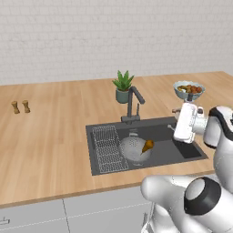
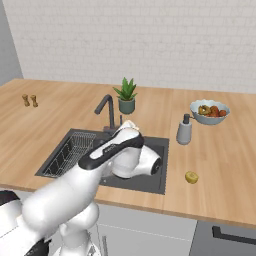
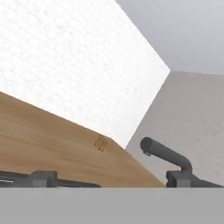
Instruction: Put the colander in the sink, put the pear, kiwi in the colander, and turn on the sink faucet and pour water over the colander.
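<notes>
The grey perforated colander rests in the dark sink, and the golden-brown pear lies inside it. On the counter to the right of the basin sits the yellowish kiwi. The faucet stands behind the sink with no water running. My white hand hovers over the sink's right end, turned sideways toward the faucet. My gripper is open, its dark fingertips far apart with nothing between them. In the right base view my arm hides the colander.
A wire rack fills the sink's left side. A potted plant stands behind the faucet, a soap dispenser at the sink's right, a bowl of mixed fruit beyond it. Two small shakers stand far left.
</notes>
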Robot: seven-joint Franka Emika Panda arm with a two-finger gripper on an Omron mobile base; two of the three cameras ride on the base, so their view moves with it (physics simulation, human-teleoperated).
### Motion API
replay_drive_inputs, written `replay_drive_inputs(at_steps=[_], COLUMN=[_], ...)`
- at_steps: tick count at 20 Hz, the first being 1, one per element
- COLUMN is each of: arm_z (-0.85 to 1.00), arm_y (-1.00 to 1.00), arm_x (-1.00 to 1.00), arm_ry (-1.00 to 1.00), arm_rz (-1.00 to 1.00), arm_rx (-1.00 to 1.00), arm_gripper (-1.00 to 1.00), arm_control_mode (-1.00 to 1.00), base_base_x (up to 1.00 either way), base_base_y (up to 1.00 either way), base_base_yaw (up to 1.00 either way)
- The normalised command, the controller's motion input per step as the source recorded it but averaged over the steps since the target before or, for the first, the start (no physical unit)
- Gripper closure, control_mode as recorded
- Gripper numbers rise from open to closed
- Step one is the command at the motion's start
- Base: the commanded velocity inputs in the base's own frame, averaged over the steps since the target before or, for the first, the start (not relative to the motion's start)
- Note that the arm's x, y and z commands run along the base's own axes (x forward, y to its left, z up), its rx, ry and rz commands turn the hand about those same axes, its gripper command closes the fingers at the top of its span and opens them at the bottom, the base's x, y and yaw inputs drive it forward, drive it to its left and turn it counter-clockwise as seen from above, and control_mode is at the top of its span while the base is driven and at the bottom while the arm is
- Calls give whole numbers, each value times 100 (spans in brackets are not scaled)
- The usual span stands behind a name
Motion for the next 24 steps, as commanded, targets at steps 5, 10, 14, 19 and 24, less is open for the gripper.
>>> replay_drive_inputs(at_steps=[5, 10, 14, 19, 24], arm_z=[78, 34, 11, 6, 6], arm_y=[-47, -41, -49, -57, -69], arm_x=[-66, -58, -51, -30, -26], arm_ry=[-34, -18, -8, -1, 0], arm_rz=[-13, -16, -19, -23, -20], arm_rx=[-44, -57, -62, -64, -60], arm_gripper=[-100, -100, -100, -100, -100], arm_control_mode=[-100, -100, -100, -100, -100], base_base_x=[0, 0, 0, 0, 0], base_base_y=[0, 0, 0, 0, 0], base_base_yaw=[0, 0, 0, 0, 0])
